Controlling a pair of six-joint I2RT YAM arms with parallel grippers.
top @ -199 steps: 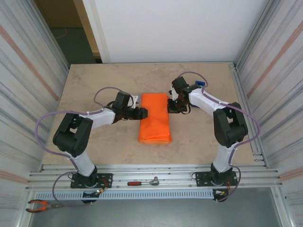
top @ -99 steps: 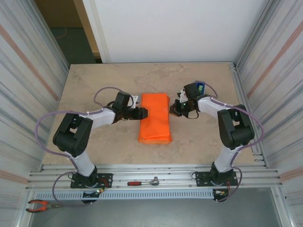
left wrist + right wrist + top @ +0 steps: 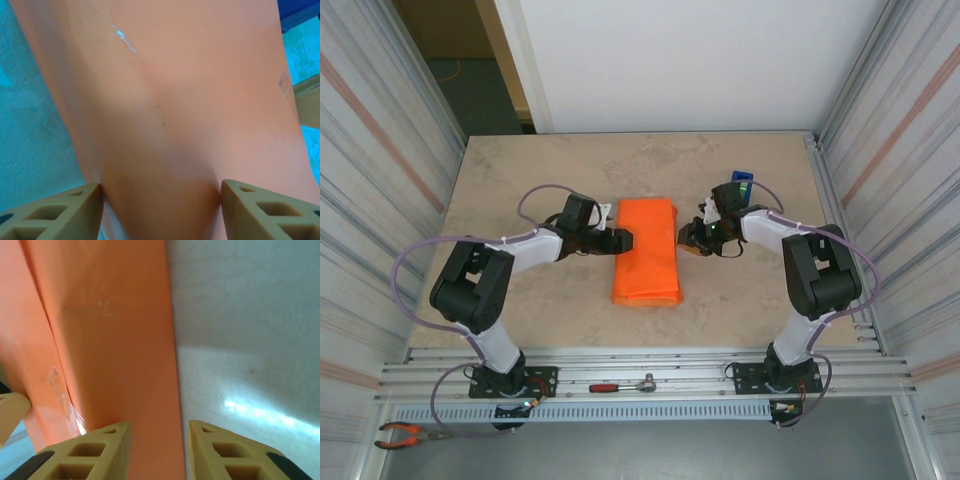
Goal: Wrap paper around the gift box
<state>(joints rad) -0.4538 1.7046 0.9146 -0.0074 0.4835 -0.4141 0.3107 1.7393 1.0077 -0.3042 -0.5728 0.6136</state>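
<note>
The right gripper (image 3: pixel 692 238) has shifted a little and turned, jaws part-open with the paper (image 3: pixel 647 255) edge just beside them. Opposite, the left gripper (image 3: pixel 625 240) straddles the fold, jaws wide, likely steadying it. The gift box is presumably hidden inside.

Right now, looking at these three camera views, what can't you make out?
- Pale pink gift box: top view, the folded bright orange paper sheet covers whatever lies inside.
- Left claw: left wrist view, bottom edge cuts its fingers; squeezing or merely touching the paper, unclear.
- Blue tape dispenser: top view, right arm hides most of it.
</note>
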